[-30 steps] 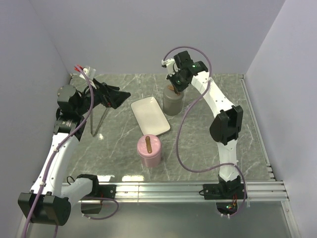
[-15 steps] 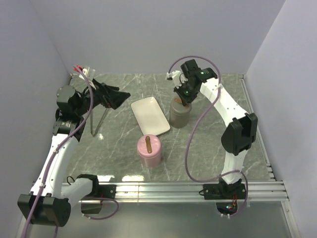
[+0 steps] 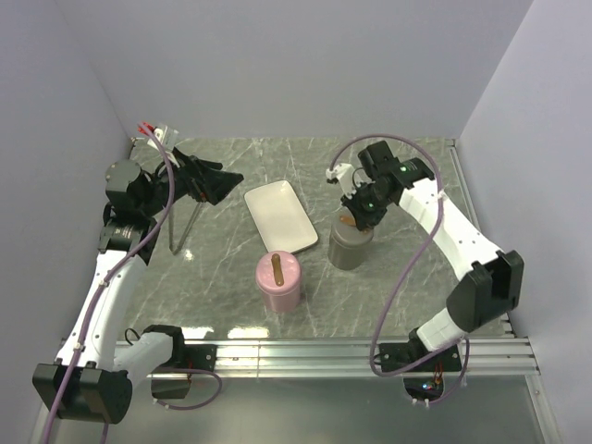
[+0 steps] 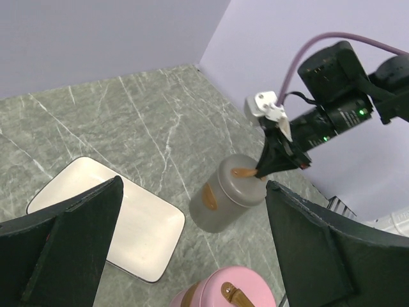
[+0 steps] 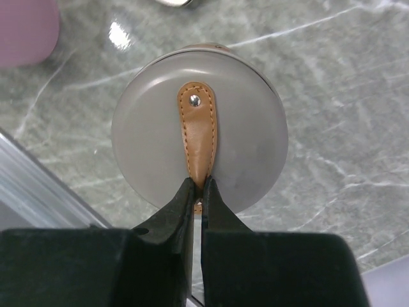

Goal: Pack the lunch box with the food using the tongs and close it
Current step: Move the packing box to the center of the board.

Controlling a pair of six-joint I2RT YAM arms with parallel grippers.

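Lunch box: the dark grey canister [image 3: 351,248] is placed right of the table's middle in the top view, at about 4 o'clock from the white tray [image 3: 280,215] and just beside its near corner, without touching it.
Lid: the round grey lid [image 5: 243,141] is seated on the canister, so the box is closed; nothing of the inside can be seen.
Strap handle: the brown strap [image 5: 198,134] is laid across the lid, riveted at its 12 o'clock end and gripped at its 6 o'clock end.
Right gripper: the right gripper [image 5: 197,185] is clamped on the strap handle from above, its two black fingers pressed together on the leather. Whether the box is resting on the marble or lifted clear cannot be told.
Side tab: a second brown tab [image 4: 209,197] is seen on the canister's wall in the left wrist view.
Tongs: the thin metal tongs [image 3: 174,231] are laid on the table [image 3: 213,277] at 9 o'clock from the tray, well apart from the lunch box, with their arms slightly apart.
Left gripper: the left gripper [image 3: 222,182] is held above the far end of the tongs, its jaws spread wide and nothing between them.
Pink canister: a pink canister [image 3: 278,282] with a brown strap on its lid is set at 6 o'clock from the tray and at 8 o'clock from the lunch box, near it but apart.
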